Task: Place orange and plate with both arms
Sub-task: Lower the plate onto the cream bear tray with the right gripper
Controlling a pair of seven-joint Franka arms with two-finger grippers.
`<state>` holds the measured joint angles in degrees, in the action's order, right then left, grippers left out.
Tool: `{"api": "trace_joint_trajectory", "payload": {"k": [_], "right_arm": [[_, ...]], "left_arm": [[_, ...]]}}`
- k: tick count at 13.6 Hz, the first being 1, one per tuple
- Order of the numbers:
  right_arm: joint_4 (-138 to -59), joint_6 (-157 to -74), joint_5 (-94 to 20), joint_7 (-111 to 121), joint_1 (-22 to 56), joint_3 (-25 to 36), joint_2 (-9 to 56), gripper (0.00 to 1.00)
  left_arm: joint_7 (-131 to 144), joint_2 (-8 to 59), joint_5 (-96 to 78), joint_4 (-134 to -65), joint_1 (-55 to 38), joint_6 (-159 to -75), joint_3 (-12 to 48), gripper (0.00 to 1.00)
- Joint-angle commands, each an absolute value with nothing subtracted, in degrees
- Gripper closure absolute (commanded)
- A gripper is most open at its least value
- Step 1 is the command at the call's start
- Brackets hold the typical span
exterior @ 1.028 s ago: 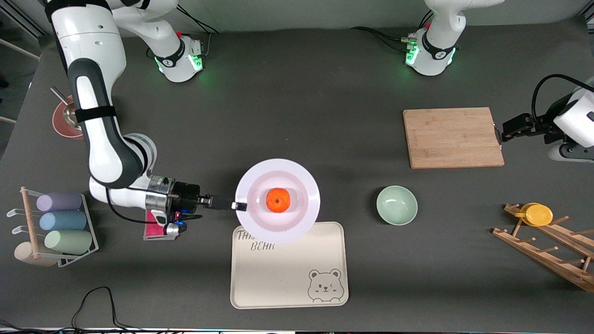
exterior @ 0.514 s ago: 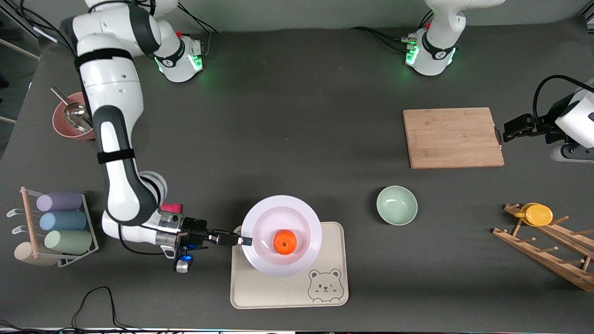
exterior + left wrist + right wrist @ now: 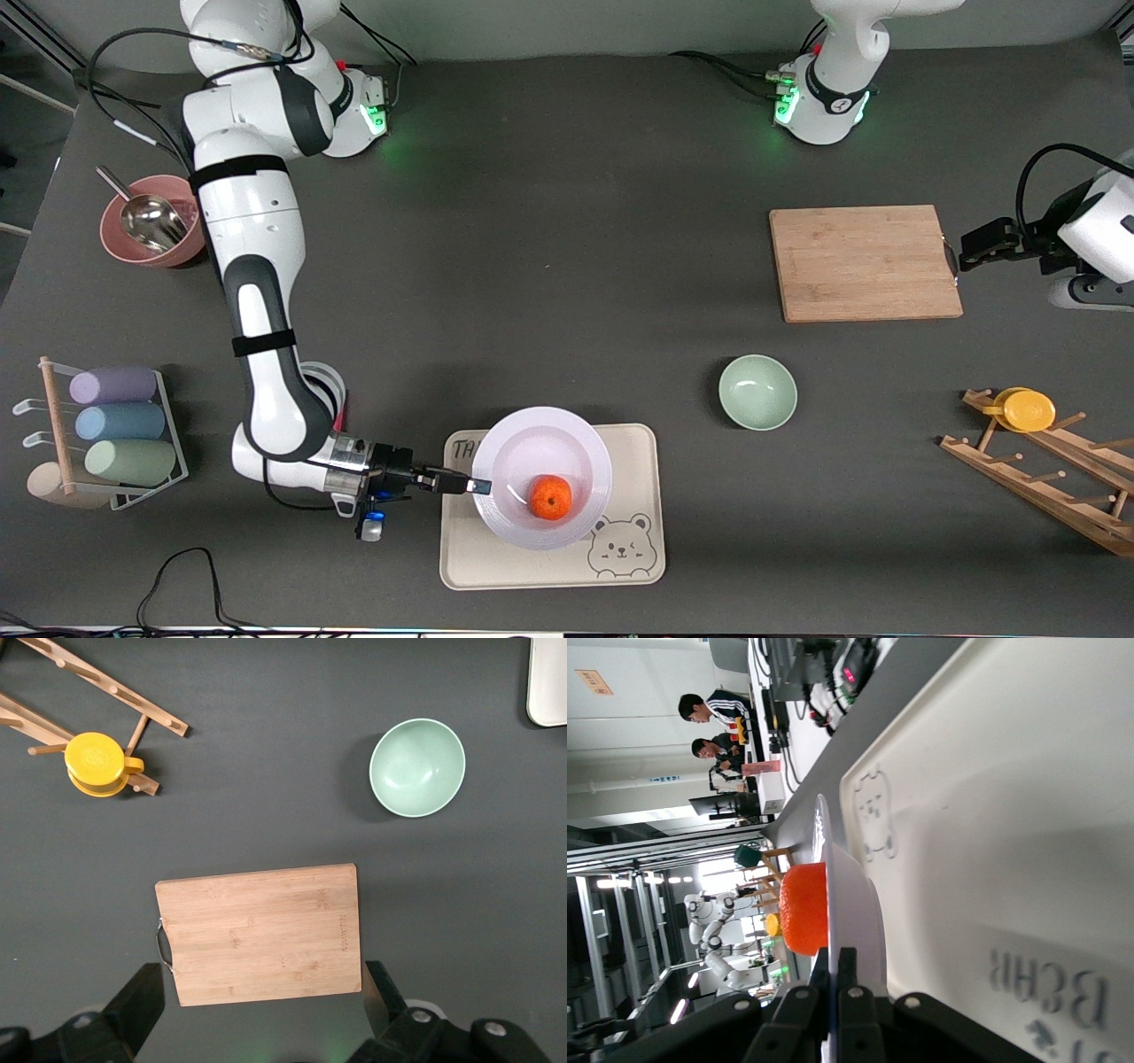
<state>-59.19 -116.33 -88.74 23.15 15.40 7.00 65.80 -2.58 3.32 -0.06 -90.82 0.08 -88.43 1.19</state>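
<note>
A dark grey tabletop carries everything; the right wrist view shows a lab room past its edge, with two seated people and other robot arms. The widest bare stretch lies mid-table, between the arm bases and the tray.

One white plate hangs over the cream bear tray, its rim clenched in the shut jaws of the right gripper. One orange sits in the plate. In the right wrist view the plate stands clear above the tray.

The left gripper waits with its jaws released, over the edge of the one wooden cutting board at the left arm's end.

One pale green bowl stands between tray and board. A wooden rack holds one yellow cup. At the right arm's end, one pink bowl holds a metal scoop, and a wire rack holds four pastel cups.
</note>
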Motion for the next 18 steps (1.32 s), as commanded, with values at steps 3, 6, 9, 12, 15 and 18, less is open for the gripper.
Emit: {"api": "trace_joint_trajectory", "payload": {"k": [3,6,9,12,15,18], "right_arm": [[-53.17,-120.49,-88.51,29.62,13.98,2.91,70.58,1.00],[-53.09,-122.08,-88.42,29.88,13.89,1.41,71.10,1.00],[-53.09,-122.17,-88.42,30.58,13.89,1.41,71.45,1.00],[-53.17,-122.17,-88.42,32.69,13.62,1.49,72.42,1.00],[-53.17,-122.34,-88.42,33.05,13.62,1.49,72.51,1.00],[-53.09,-122.61,-88.42,33.05,13.62,1.58,72.42,1.00]], "left_arm": [[-3.25,2.29,0.44,-91.67,-0.97,-88.15,0.35,0.00],[-3.25,2.46,0.35,-91.76,-0.97,-88.15,0.35,0.00],[-3.25,2.46,0.44,-91.76,-0.97,-88.24,0.35,0.00],[-3.16,2.46,0.35,-91.76,-0.97,-88.24,0.35,0.00],[-3.08,2.46,0.44,-91.76,-0.97,-88.24,0.35,0.00],[-3.16,2.46,0.44,-91.76,-0.97,-88.16,0.35,0.00]]}}
